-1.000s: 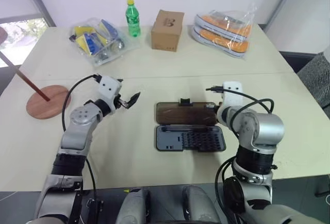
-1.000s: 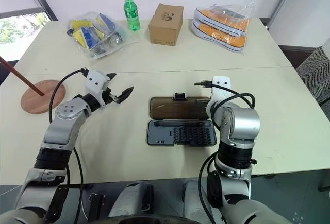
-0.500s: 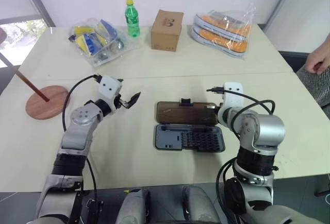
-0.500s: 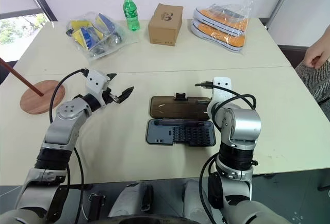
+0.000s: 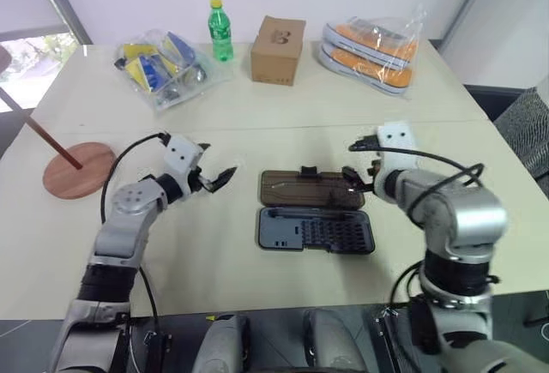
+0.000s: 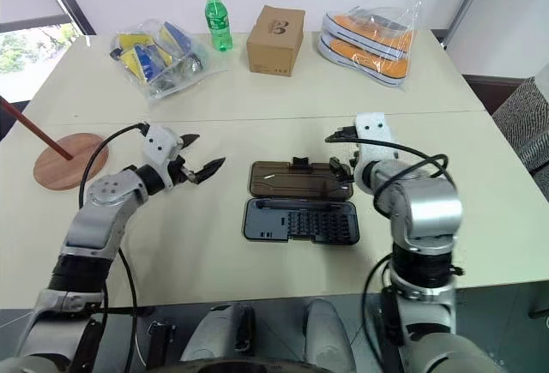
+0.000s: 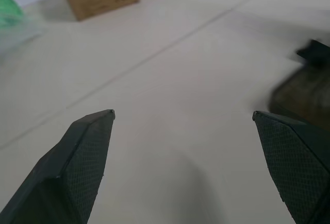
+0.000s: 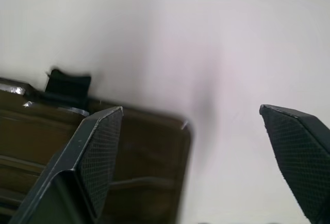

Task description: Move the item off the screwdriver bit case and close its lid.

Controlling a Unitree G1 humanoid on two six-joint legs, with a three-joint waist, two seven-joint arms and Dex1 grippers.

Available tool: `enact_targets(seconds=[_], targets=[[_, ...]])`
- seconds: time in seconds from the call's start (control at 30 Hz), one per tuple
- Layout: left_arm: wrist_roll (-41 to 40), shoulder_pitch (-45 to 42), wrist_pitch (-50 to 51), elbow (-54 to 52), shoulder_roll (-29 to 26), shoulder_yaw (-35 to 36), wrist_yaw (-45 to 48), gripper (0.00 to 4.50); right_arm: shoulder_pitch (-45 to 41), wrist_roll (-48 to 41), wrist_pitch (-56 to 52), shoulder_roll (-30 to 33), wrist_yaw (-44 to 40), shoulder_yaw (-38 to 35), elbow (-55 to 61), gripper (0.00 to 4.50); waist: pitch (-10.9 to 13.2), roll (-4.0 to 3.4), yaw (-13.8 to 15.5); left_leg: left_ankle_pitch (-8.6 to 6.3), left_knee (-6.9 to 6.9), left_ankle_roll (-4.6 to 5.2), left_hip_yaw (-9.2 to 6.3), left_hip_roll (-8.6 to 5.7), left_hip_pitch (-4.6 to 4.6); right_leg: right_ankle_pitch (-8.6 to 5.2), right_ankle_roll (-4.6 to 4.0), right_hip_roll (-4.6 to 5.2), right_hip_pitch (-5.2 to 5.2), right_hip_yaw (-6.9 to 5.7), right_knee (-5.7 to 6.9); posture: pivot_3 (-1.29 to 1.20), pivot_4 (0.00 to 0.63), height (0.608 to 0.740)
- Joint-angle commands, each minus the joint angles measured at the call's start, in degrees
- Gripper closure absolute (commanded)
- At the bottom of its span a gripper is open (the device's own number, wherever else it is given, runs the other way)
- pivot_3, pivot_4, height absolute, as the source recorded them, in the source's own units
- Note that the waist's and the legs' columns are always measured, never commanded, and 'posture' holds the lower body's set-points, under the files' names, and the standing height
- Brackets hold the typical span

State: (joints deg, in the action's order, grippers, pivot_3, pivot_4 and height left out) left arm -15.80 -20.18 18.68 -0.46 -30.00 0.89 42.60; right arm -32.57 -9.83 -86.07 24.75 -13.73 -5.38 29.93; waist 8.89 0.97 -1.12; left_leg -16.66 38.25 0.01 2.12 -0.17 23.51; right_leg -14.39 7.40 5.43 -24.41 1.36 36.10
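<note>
The screwdriver bit case (image 5: 316,230) is seen lying open, its long axis crosswise. The lid (image 5: 309,189) is folded open flat just behind it, beside the right pincer (image 5: 358,173), which is spread empty and nearer. The left pincer (image 5: 214,180) is spread too. The wooden stand (image 5: 77,168) is set far left of the case.

The left arm reaches forward from the robot's left side with its elbow bent, forearm angled inward. Its left gripper (image 5: 220,177) points toward the middle of the table and slightly down, the two black fingers spread wide apart with nothing between them. The right arm bends sharply at the elbow, its forearm turned inward. The right gripper (image 5: 353,177) points inward and tilts downward, its textured black fingers (image 8: 93,147) standing wide apart and empty.
</note>
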Motion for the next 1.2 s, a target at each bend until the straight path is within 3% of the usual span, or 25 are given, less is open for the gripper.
enact_targets(seconds=[0.03,0.23,0.57,0.67,0.9,1.2], targets=[[-6.01,-0.49,4.67,-6.45,-2.25,0.08,6.38,0.00,-0.08,-2.20,9.19,5.61,-5.80,0.47,0.99,0.06,0.00,0.00,0.04,0.00,0.00,0.00,0.00,0.00,-0.01,0.00,0.00,0.00,0.02,0.00,-0.01,0.00,0.150,0.740],[-12.24,-4.32,12.52,-11.12,-2.38,-3.06,12.22,0.00,0.75,0.87,24.92,12.71,-9.46,4.27,-8.59,0.06,0.02,0.04,0.20,0.01,0.04,0.01,-0.02,-0.01,-0.03,0.00,0.01,-0.01,0.10,0.01,-0.03,0.00,0.150,0.740],[-11.07,-6.44,11.49,-10.66,-0.53,-7.16,14.06,0.00,-0.07,3.55,35.33,11.63,-10.54,8.95,-16.81,0.06,0.02,0.04,0.22,0.01,0.04,0.01,-0.04,0.03,-0.04,-0.01,0.00,-0.10,0.10,0.01,-0.03,0.00,0.150,0.740],[-10.72,-7.56,10.96,-9.75,0.39,-7.22,14.03,0.82,-0.38,3.73,36.29,10.87,-10.65,9.67,-17.49,0.00,0.02,0.04,0.31,0.01,0.05,0.01,-0.04,0.03,-0.04,-0.01,0.00,-0.10,0.10,0.01,-0.03,0.00,0.150,0.740],[-11.58,-8.05,12.28,-10.29,0.31,-8.51,16.40,4.31,-1.05,4.51,38.60,11.27,-12.31,10.88,-19.80,0.00,0.02,0.04,0.31,0.01,0.05,0.01,-0.04,0.02,-0.04,-0.01,0.00,-0.10,0.11,0.01,-0.03,0.00,0.150,0.740],[-11.68,-8.14,14.70,-9.05,-2.25,-11.98,22.53,4.45,-1.30,5.51,42.35,14.90,-19.27,13.03,-22.75,0.00,0.02,0.04,0.30,0.01,0.05,0.02,-0.04,0.02,-0.04,-0.01,0.00,-0.11,0.11,0.01,-0.03,0.00,0.150,0.740]])
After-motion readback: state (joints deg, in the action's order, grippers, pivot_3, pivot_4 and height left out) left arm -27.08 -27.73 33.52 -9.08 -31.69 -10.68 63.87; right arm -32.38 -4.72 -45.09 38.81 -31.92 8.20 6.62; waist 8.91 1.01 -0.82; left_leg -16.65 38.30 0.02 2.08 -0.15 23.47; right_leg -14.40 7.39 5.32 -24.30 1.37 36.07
